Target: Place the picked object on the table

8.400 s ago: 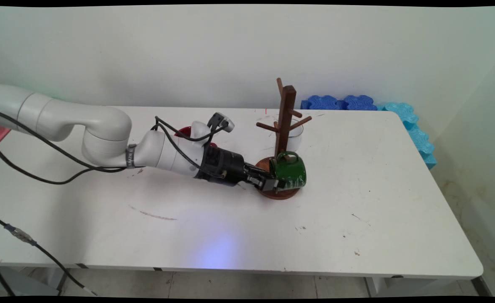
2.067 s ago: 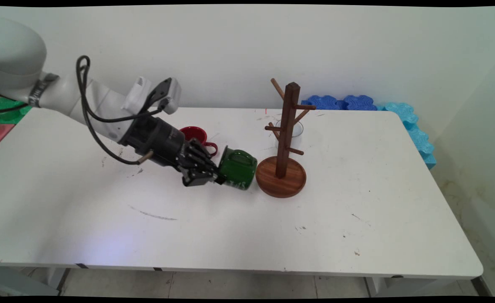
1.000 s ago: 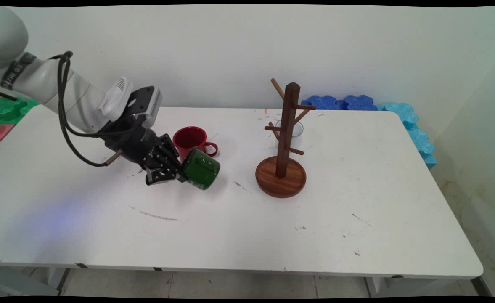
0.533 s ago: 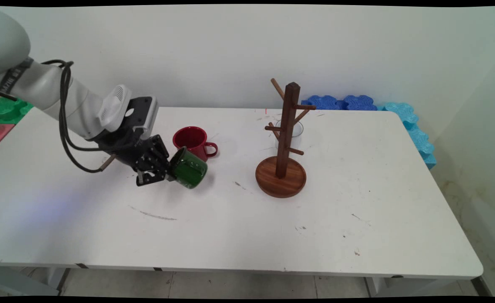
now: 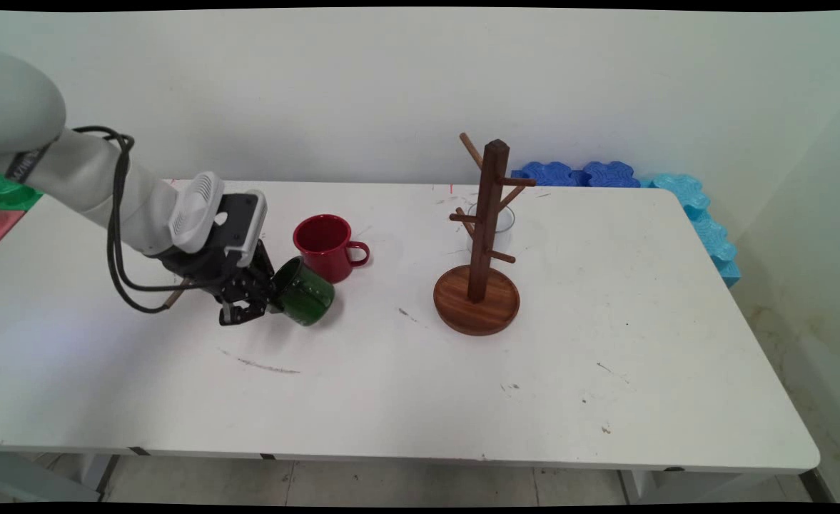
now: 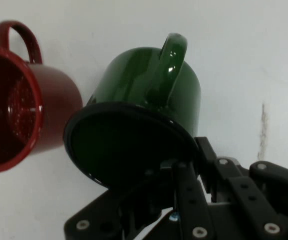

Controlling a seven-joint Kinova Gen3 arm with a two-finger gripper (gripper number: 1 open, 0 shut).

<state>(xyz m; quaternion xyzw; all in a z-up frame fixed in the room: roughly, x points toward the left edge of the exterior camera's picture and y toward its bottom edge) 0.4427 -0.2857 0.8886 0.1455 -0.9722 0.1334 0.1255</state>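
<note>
My gripper [image 5: 261, 305] is shut on the rim of a green mug [image 5: 304, 293], which it holds tilted just above the table [image 5: 391, 385], left of centre. In the hand view the green mug [image 6: 148, 95] fills the middle, its mouth toward the camera and its handle on the far side, and my gripper [image 6: 181, 170] pinches its rim with one finger inside the mouth. A red mug [image 5: 327, 247] stands upright just behind and right of the green one, its handle to the right; the red mug [image 6: 24, 100] shows at the hand view's left.
A wooden mug tree [image 5: 482, 243] with bare pegs stands on its round base right of centre. A white mug [image 5: 499, 223] is behind it. Blue foam pieces [image 5: 605, 175] lie at the far right edge, green and red foam [image 5: 2, 200] at the far left.
The green mug came off the tree's base in my gripper and travelled left across the table. In the last second it moved further left and lower, now beside the red mug.
</note>
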